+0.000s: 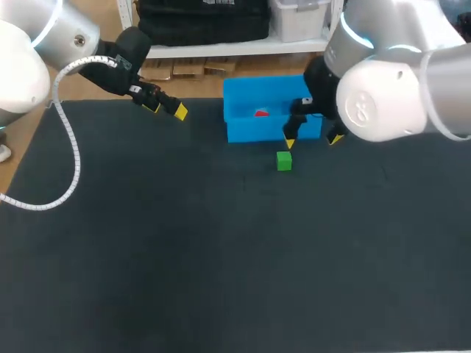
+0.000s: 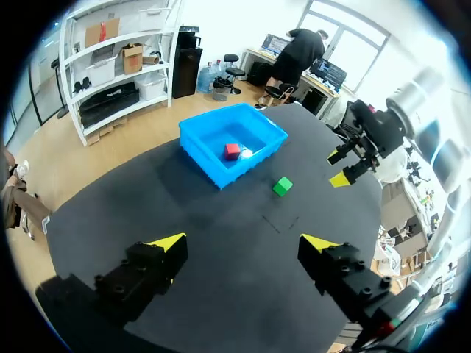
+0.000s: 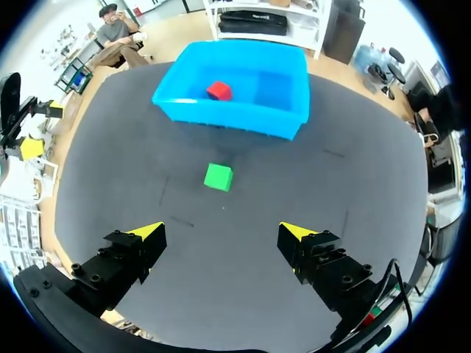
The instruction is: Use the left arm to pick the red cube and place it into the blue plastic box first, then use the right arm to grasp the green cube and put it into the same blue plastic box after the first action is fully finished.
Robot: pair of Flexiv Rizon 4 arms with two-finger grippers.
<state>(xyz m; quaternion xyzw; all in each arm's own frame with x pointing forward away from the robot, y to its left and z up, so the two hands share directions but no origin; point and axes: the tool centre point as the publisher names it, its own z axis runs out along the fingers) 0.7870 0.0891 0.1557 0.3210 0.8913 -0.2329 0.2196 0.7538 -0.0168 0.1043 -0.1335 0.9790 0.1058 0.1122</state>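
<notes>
- The first half of the task looks finished. The red cube (image 1: 260, 113) lies on the floor of the blue plastic box (image 1: 257, 132), and no gripper touches it.
- The second half is not yet done. The green cube (image 1: 284, 161) sits on the black table mat (image 1: 221, 257), just in front of the box's front wall and apart from it.
- The box is open-topped and stands at the far side of the mat. The red cube is the only item I can make out inside it.
- The left gripper (image 1: 166, 109) hangs well off the box's left wall. Its yellow-tipped fingers are spread wide and hold nothing.
- The right gripper (image 1: 312, 140) hovers at the box's front wall, near the green cube. Its fingers are wide apart with nothing between them.
- In the right wrist view, the green cube lies ahead of the spread fingers, between them and the box.
- What likely remains is for the right arm to come down over the green cube, close on it, carry it over the front wall and release it beside the red cube.
</notes>
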